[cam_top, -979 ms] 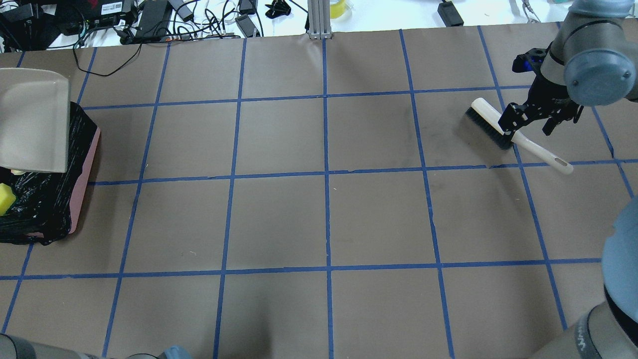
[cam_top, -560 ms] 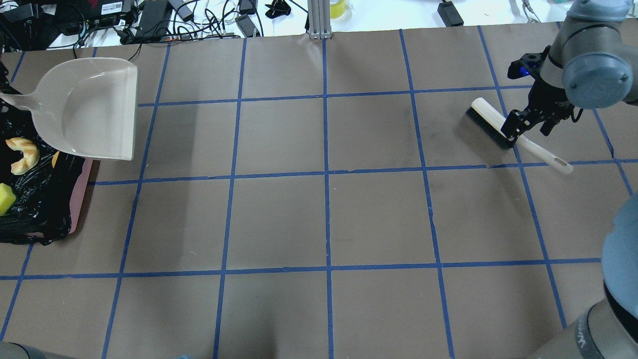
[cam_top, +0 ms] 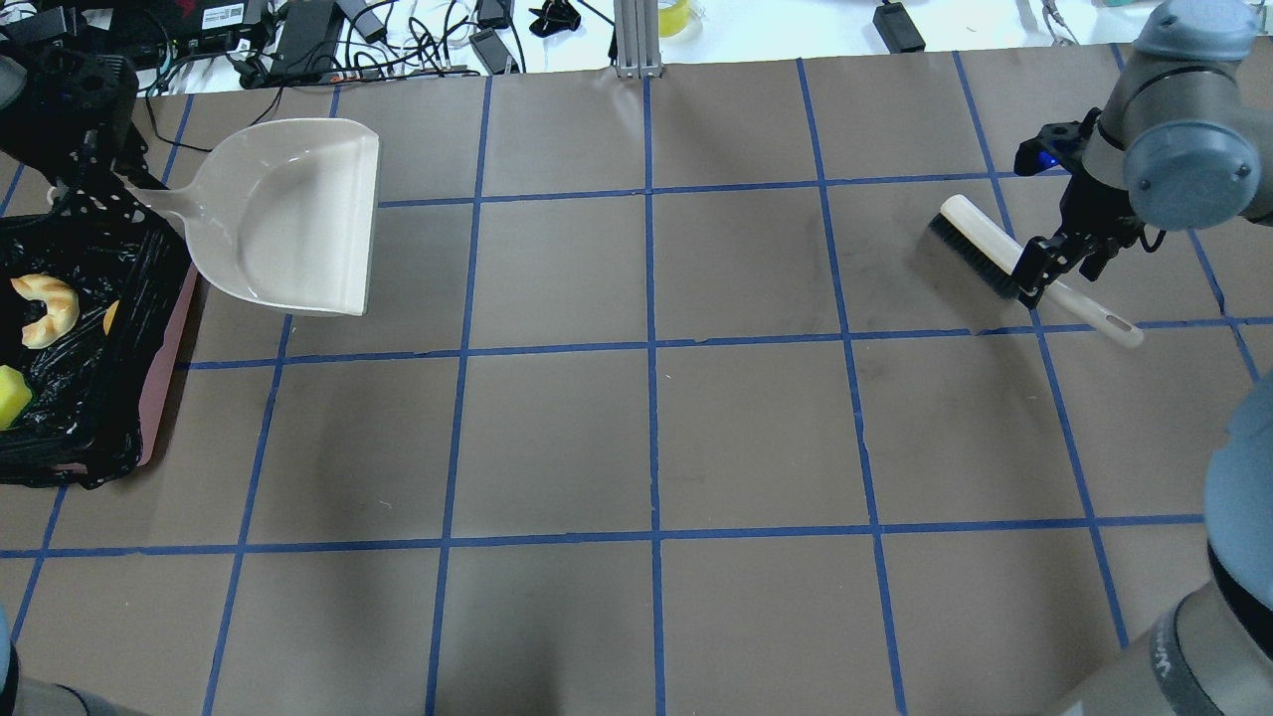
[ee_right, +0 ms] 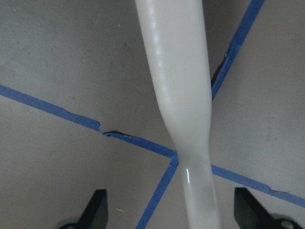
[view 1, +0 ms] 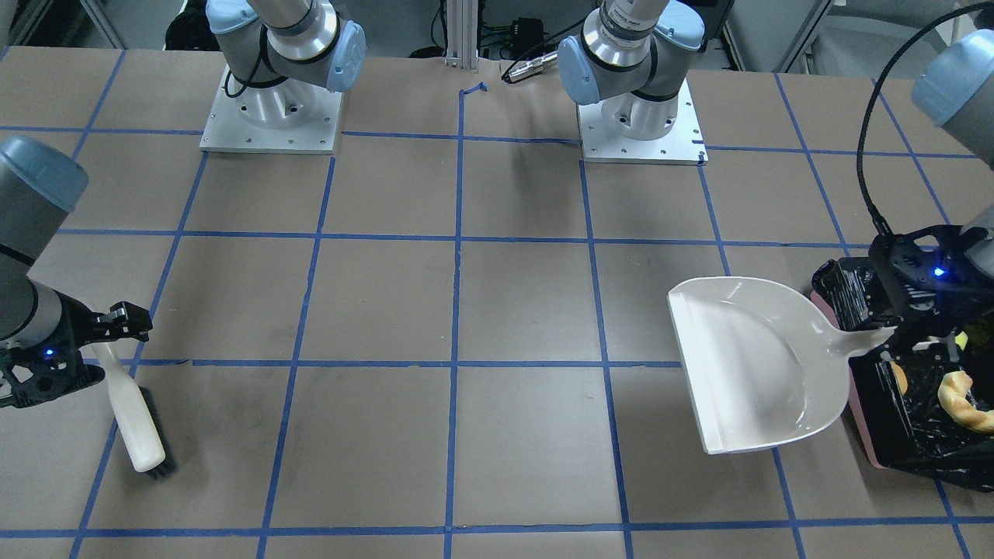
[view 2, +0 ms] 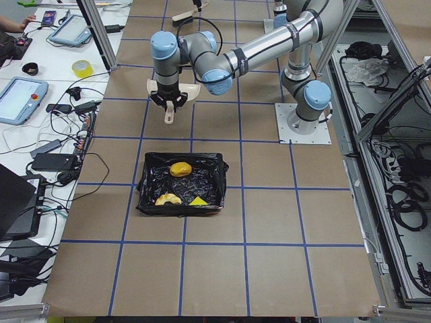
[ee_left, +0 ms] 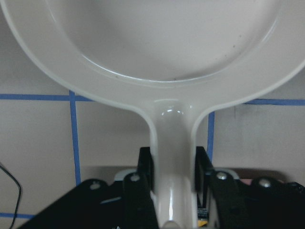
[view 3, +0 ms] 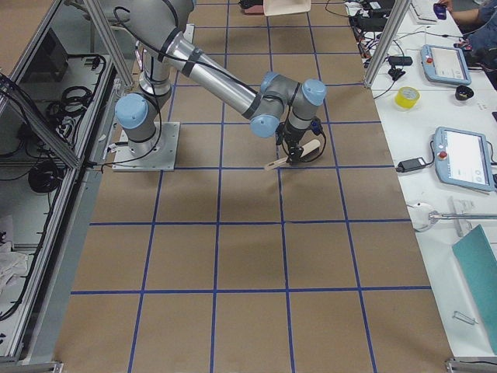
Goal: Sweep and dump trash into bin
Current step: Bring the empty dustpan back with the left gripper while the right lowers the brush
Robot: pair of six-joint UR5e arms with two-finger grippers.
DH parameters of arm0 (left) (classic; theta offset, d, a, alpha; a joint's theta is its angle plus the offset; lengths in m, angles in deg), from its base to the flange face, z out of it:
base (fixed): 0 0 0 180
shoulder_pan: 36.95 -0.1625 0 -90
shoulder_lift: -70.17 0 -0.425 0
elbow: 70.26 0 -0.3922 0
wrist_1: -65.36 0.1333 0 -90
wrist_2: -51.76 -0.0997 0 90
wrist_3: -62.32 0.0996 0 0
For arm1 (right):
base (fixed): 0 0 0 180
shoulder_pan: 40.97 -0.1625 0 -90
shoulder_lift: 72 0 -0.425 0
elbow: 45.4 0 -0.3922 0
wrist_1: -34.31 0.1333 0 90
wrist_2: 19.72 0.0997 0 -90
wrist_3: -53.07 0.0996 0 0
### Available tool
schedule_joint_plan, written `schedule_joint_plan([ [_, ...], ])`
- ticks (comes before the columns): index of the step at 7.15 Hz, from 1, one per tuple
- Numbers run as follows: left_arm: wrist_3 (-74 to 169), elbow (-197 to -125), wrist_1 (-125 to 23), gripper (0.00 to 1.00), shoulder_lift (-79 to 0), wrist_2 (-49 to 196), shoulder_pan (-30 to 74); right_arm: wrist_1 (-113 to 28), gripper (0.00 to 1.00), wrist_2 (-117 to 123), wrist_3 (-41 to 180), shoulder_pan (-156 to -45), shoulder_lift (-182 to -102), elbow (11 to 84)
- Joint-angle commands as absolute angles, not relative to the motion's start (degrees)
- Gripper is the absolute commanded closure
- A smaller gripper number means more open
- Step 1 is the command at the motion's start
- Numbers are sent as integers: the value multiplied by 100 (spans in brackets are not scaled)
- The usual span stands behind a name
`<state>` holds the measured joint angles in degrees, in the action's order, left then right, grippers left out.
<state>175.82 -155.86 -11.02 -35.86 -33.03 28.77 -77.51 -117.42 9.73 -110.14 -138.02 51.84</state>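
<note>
My left gripper [cam_top: 94,189] is shut on the handle of the cream dustpan [cam_top: 288,214], which is level and empty beside the bin; the left wrist view shows the fingers [ee_left: 145,164] clamping the handle [ee_left: 174,152]. The pink bin with its black bag [cam_top: 164,378] holds the croissant piece [cam_top: 45,308], the potato lump [cam_top: 111,316] and the yellow sponge [cam_top: 12,396]. In the exterior left view all three lie in the bin [view 2: 145,192]. My right gripper [cam_top: 1062,264] is open over the handle of the cream brush [cam_top: 980,244], which lies on the table.
Cables and power bricks [cam_top: 298,40] lie beyond the table's far edge. An aluminium post [cam_top: 636,40] stands at the far middle. The arm bases [view 1: 272,116] stand at the near side of the brown paper with its blue tape grid.
The dustpan has swung from its tipped pose over the bin out to the right and now sits level. The right gripper shifted slightly over the brush, which has not moved.
</note>
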Motion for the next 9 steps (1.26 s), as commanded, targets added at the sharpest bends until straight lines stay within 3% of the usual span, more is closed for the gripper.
schedule_joint_plan([
  [1,17553,-15621,-1057,100,-3732,-3244,3204,-8143,12,-12008,747,-10803,-13730,5470],
  [2,17518,-15621,-1049,100,-3793,-3253,3379,-8135,43,-12009,789,-10794,-13730,5471],
  [4,17526,-15621,-726,100,-4161,-3253,3538,-8100,86,-12018,991,-10794,-13739,5471],
  [5,17517,-15613,-575,100,-4293,-3279,3704,-8022,94,-11992,1236,-10794,-13739,5471],
  [9,17517,-15586,-425,100,-4522,-3244,3785,-7486,100,-11484,3176,-10803,-13888,5400],
])
